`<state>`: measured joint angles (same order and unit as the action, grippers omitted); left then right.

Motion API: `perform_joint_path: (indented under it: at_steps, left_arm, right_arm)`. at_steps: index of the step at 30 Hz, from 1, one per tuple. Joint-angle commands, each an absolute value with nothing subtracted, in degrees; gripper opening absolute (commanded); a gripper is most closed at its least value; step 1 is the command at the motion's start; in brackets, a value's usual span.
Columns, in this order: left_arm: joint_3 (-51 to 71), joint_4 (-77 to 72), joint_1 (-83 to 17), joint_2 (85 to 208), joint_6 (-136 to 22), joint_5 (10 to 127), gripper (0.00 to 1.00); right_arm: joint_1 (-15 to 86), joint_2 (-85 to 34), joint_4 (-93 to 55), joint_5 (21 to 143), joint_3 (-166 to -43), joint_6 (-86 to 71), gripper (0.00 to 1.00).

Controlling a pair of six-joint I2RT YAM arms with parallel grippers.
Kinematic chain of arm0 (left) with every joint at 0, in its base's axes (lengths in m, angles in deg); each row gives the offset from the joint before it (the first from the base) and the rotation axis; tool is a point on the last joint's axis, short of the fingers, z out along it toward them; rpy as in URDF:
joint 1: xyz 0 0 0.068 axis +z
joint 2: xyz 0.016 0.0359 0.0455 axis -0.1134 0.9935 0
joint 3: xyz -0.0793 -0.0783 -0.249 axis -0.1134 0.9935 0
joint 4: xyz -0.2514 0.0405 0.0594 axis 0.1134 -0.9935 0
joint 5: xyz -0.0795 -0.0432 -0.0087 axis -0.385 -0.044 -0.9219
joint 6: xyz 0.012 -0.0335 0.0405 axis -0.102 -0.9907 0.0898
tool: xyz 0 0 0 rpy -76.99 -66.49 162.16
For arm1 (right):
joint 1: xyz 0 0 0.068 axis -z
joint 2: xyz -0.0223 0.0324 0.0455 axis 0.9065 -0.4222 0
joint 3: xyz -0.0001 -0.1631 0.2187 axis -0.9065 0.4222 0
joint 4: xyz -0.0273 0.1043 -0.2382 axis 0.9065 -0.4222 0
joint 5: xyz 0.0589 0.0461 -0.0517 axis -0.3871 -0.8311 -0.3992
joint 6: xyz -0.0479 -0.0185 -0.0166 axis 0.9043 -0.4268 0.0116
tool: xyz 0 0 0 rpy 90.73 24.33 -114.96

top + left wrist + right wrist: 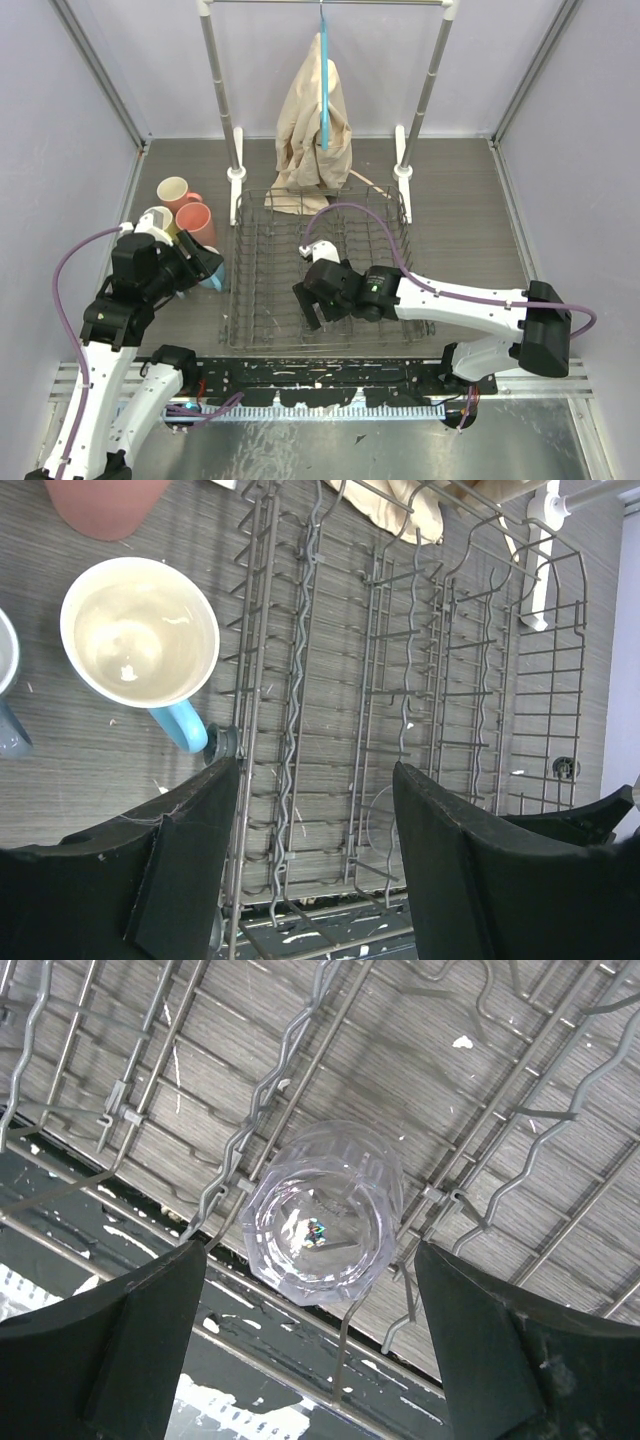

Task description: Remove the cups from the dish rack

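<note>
The dark wire dish rack (236,270) stands mid-table and also shows in the left wrist view (440,680) and right wrist view (120,1110). A clear glass (322,1215) stands in it near the front edge. My right gripper (310,1260) is open just above the glass, one jaw on each side; in the top view the gripper (310,300) hides it. Left of the rack stand two salmon mugs (176,191) (196,222), a pale yellow mug (155,222), a light blue mug (140,630) and a grey-blue mug (5,680). My left gripper (318,780) is open and empty near the rack's left side.
A silver clothes rail (222,90) with beige cloth (315,120) and a blue hanger stands behind the rack, its white feet (403,180) at the rack's back corners. A paint-marked black strip (320,375) runs along the near edge. Walls close both sides.
</note>
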<state>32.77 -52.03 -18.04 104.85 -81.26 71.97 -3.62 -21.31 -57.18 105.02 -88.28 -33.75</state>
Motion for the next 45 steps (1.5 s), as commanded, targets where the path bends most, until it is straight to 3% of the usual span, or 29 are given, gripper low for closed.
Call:
perform_joint_path:
  at_steps: [1, 30, 38, 45]
  left_arm:
    - [34.0, -50.9, -18.3, 104.2, -80.5, 70.8, 0.7]
    - [34.0, -51.5, -18.3, 104.4, -80.5, 69.6, 0.7]
    - [33.9, -51.6, -18.3, 104.4, -80.5, 69.9, 0.7]
    - [34.1, -51.6, -18.3, 105.1, -80.9, 69.3, 0.7]
  right_arm:
    - [-4.6, -21.3, -57.9, 106.5, -90.4, -33.4, 0.92]
    - [-4.7, -28.0, -54.0, 102.4, -90.5, -19.9, 0.94]
    - [-4.6, -30.2, -52.1, 99.4, -90.0, -19.7, 0.89]
    - [-4.6, -30.0, -51.3, 100.0, -88.8, -19.8, 0.77]
